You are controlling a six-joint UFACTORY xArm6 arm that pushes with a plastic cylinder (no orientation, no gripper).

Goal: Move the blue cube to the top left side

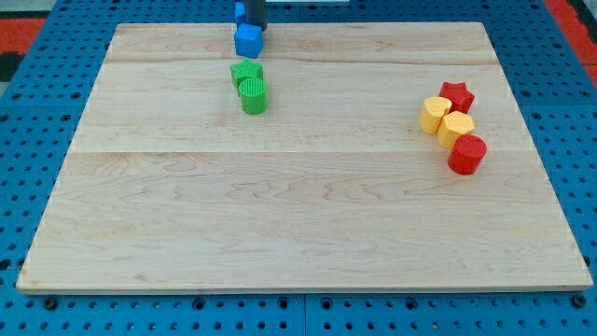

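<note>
The blue cube point(247, 40) sits near the top edge of the wooden board point(298, 215), left of the middle. My tip point(257, 29) is the lower end of a dark rod that comes down from the view's top; it stands at the cube's upper right corner, touching or nearly touching it. A second blue block point(240, 11), its shape unclear, shows partly behind the rod at the view's top.
A green star point(246, 72) and a green cylinder point(253, 95) sit just below the blue cube. On the right a red star point(457, 95), two yellow blocks point(433, 114) point(456, 127) and a red cylinder point(466, 154) form a tight cluster.
</note>
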